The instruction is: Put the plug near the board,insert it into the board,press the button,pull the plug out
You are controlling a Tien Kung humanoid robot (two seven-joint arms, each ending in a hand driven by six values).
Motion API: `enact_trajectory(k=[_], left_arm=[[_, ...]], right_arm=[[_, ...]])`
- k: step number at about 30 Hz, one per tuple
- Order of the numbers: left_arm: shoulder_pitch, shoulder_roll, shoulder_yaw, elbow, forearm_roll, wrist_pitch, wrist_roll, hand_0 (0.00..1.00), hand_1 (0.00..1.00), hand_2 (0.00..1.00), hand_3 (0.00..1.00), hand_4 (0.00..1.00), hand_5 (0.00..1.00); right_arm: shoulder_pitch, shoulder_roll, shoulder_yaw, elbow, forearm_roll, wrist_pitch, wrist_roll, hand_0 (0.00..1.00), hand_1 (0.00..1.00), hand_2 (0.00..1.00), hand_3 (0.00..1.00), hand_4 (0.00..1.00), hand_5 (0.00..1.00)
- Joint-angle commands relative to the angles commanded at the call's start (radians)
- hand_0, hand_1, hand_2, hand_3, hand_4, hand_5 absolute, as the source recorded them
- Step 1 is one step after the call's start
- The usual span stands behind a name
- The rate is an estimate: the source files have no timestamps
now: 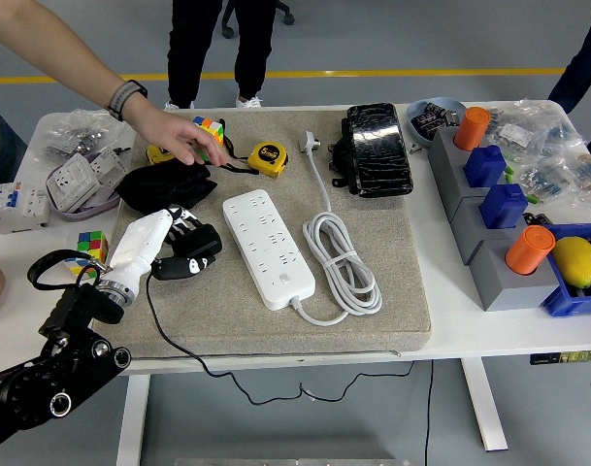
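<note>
A white power strip (269,246) lies on the grey mat (373,311), its white cable coiled to its right (342,262). My left hand (175,245) is shut on a black plug adapter (190,254) and holds it to the left of the strip, apart from it. The adapter's thin black cord (193,359) trails down over the table's front edge. A person's hand (179,134) hovers above a black pouch (164,184) at the mat's far left corner, off the strip. My right hand is out of view.
A yellow tape measure (267,157) and a Rubik's cube (210,128) lie behind the strip. A black wrapped box (377,149) sits at the back. Grey blocks with orange and blue pegs (489,214) and a lemon (576,260) stand at right. White sockets (77,175) lie at left.
</note>
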Motion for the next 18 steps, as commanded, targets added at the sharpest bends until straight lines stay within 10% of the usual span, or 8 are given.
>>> enact_trajectory(k=[4, 5, 18], left_arm=[[0.001, 0.001, -0.002, -0.003, -0.001, -0.003, 0.000, 0.515, 0.574, 0.573, 0.593, 0.820, 0.106], [0.001, 0.002, -0.004, -0.004, -0.001, -0.003, -0.002, 0.612, 0.676, 0.685, 0.681, 0.998, 0.282], [0.029, 0.007, -0.057, -0.044, -0.015, -0.014, -0.026, 0.778, 0.825, 0.860, 0.784, 0.998, 0.488]], right_arm=[[0.001, -0.001, 0.001, 0.001, -0.001, 0.000, 0.000, 0.568, 0.634, 0.598, 0.536, 0.908, 0.458], [0.001, -0.002, 0.001, 0.001, -0.001, 0.000, 0.000, 0.568, 0.634, 0.599, 0.536, 0.909, 0.458], [-0.002, 0.000, -0.002, 0.000, -0.001, 0.001, 0.000, 0.568, 0.634, 0.600, 0.536, 0.909, 0.457]])
